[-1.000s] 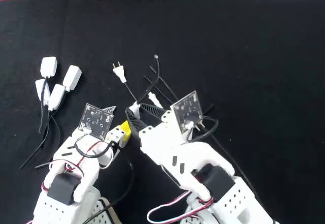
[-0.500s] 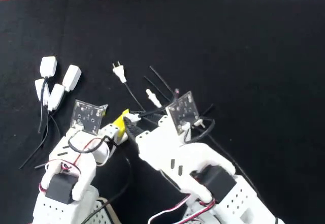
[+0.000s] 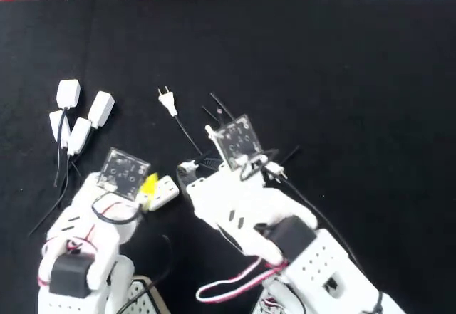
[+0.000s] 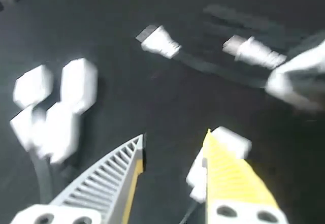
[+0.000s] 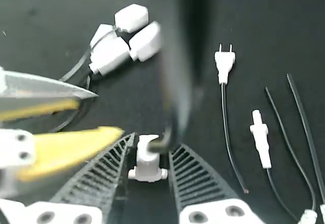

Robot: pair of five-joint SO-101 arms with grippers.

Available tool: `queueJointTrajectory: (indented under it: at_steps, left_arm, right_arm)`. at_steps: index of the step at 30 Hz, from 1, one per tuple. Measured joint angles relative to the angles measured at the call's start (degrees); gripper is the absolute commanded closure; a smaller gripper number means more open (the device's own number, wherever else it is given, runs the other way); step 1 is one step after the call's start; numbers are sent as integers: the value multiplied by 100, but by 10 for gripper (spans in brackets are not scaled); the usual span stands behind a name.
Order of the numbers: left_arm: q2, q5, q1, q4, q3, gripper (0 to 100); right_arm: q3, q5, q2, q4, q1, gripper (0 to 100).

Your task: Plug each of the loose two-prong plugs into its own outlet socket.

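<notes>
The small white plug on a black cord [image 5: 147,163] is pinched tight in the right pincer [image 5: 152,142]. Its long side runs along the fingers. The white socket block [image 3: 165,191] lies on the black surface [image 3: 356,79] just beside it, toward the left pincer [image 4: 174,135]. That pincer is part open and nearer the block, which sits by its yellow finger.
</notes>
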Motion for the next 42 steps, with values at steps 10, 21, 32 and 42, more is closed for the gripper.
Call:
queueJointTrajectory:
  at_steps: [10, 21, 32, 42]
  left_arm:
    - [26, -369, -2866, -633, 1073, 809]
    - [26, -369, -3859, -888, 1609, 809]
    - [26, -369, -3859, -888, 1688, 809]
    - [26, -369, -3859, -888, 1749, 809]
  right_arm:
    - [-185, 0, 2163, -659, -281, 987]
    - [-185, -123, 3077, -1565, -589, 987]
    - [-185, -123, 4000, -2444, -545, 987]
    - [-193, -123, 4167, -2514, -343, 987]
